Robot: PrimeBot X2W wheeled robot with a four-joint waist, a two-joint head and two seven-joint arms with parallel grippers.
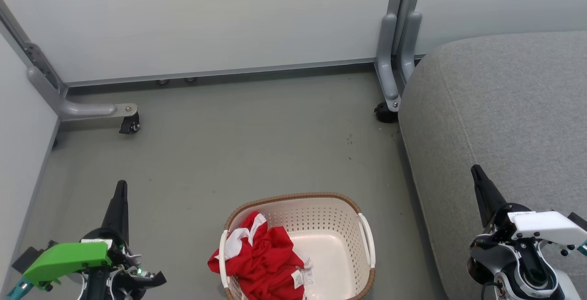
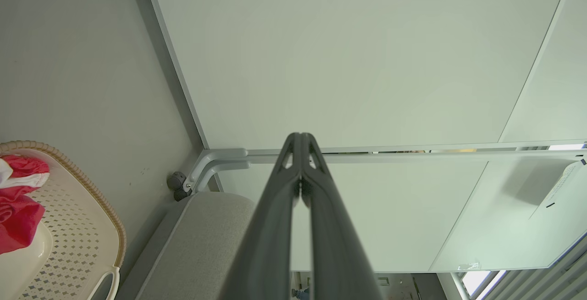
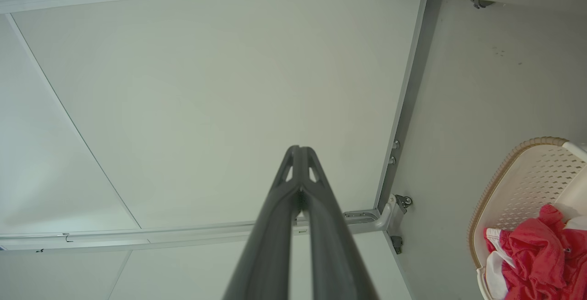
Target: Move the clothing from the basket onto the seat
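Observation:
Bright red clothing [image 1: 263,256] with white trim and small labels lies bunched in the left half of the cream perforated basket [image 1: 339,219], which stands on the floor at the bottom centre. The clothing [image 3: 534,256] and basket [image 3: 527,176] also appear at the right wrist view's right edge, and the clothing [image 2: 18,208] in the basket [image 2: 87,231] at the left wrist view's left edge. The grey seat [image 1: 504,121] fills the right side. My left gripper [image 1: 120,189] is shut and empty, left of the basket. My right gripper [image 1: 474,170] is shut and empty, over the seat's front part.
Pale partition panels [image 1: 206,15] stand behind and to the left, on grey metal feet with castors [image 1: 129,125] [image 1: 384,113]. Grey floor [image 1: 257,144] lies between the basket and the panels.

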